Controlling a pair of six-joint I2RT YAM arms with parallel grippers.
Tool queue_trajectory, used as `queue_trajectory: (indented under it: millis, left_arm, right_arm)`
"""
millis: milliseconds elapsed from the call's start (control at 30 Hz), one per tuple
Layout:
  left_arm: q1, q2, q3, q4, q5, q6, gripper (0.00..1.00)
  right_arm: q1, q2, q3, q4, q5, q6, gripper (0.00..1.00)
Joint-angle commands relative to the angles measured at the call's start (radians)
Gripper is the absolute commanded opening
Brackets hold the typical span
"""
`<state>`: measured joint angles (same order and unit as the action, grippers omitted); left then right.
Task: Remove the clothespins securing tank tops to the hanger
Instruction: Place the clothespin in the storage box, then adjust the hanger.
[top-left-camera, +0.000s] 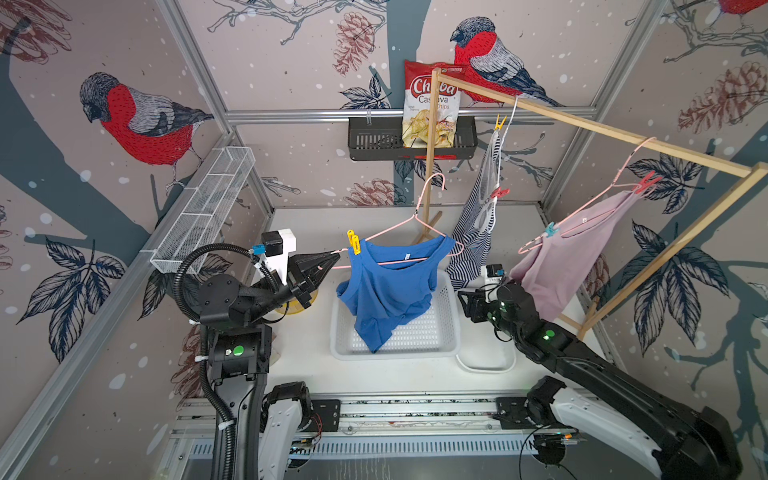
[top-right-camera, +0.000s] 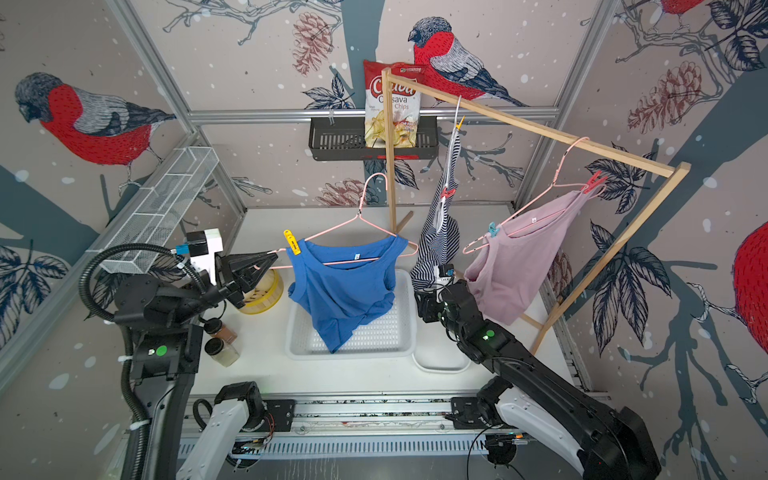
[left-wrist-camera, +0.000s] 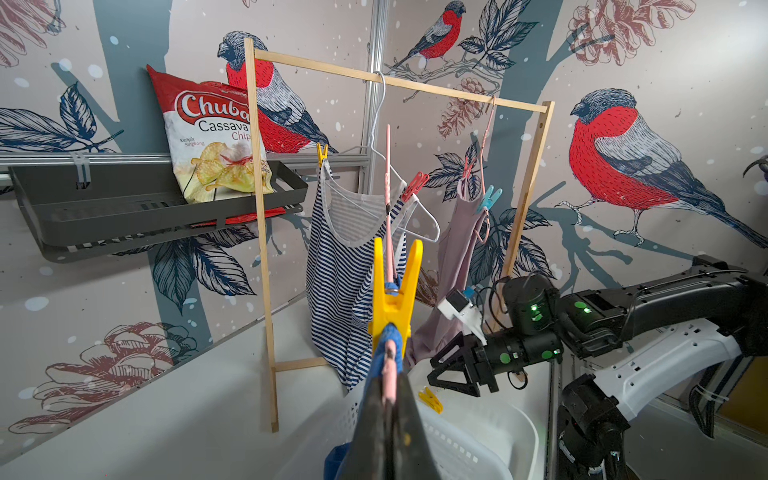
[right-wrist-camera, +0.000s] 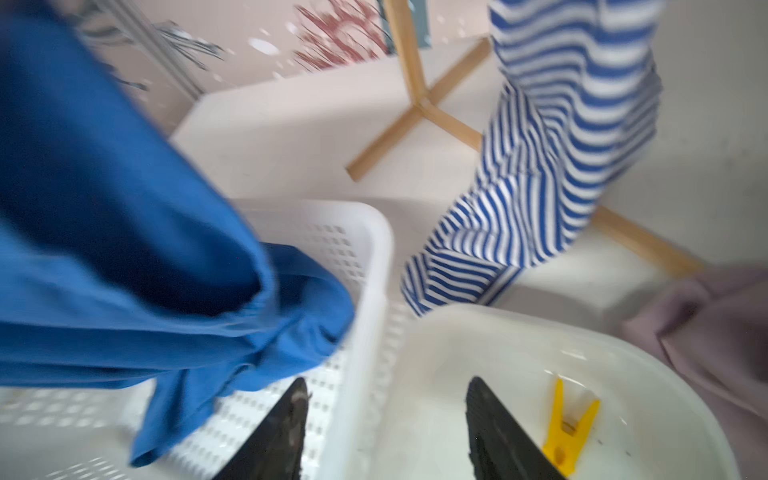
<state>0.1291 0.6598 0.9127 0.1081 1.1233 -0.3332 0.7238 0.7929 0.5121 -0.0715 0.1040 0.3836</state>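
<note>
The left hand pinches the end of the pink hanger, mid-frame in both top views, holding the blue tank top above the basket. The right hand hangs wide and empty over the white tray, where one loose clothespin lies. Next, I reckon, it must take hold of the hanger at the blue top's right in frame, so the left hand can let go.

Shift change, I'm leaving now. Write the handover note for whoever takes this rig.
Left claw: shut on the pink hanger, holding the blue tank top over the white basket.
Right claw: open, empty, above the white tray.
Done: loose yellow clothespin lies in that tray.
To do: yellow clothespin on the blue top's hanger; striped top, yellow pin and red pin; mauve top, teal pin and second red pin.
</note>
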Motion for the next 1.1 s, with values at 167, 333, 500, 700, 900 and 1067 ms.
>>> queue_trajectory:
  millis: [167,333,500,700,900,1067]
  left_arm:
    - [0.000,-0.039,-0.079,0.262,-0.075,-0.097,0.00]
    - [0.000,-0.066,-0.164,0.436,-0.126,-0.178,0.00]
    - [0.000,-0.096,-0.232,0.568,-0.144,-0.228,0.00]
    - [-0.002,-0.120,-0.251,0.571,-0.139,-0.200,0.00]
    - [-0.003,-0.108,-0.249,0.570,-0.129,-0.187,0.00]
    - [-0.007,-0.086,-0.241,0.581,-0.123,-0.181,0.00]
  right_arm:
    - [0.169,-0.042,0.228,0.067,0.118,-0.153,0.67]
    - [0.270,0.017,0.376,0.129,0.249,-0.257,0.72]
    - [0.276,0.119,0.522,0.190,0.208,-0.282,0.75]
    - [0.271,0.261,0.716,0.148,0.164,-0.274,0.77]
    - [0.223,0.360,0.847,0.108,0.089,-0.244,0.77]
    - [0.152,0.412,0.901,0.097,-0.023,-0.201,0.76]
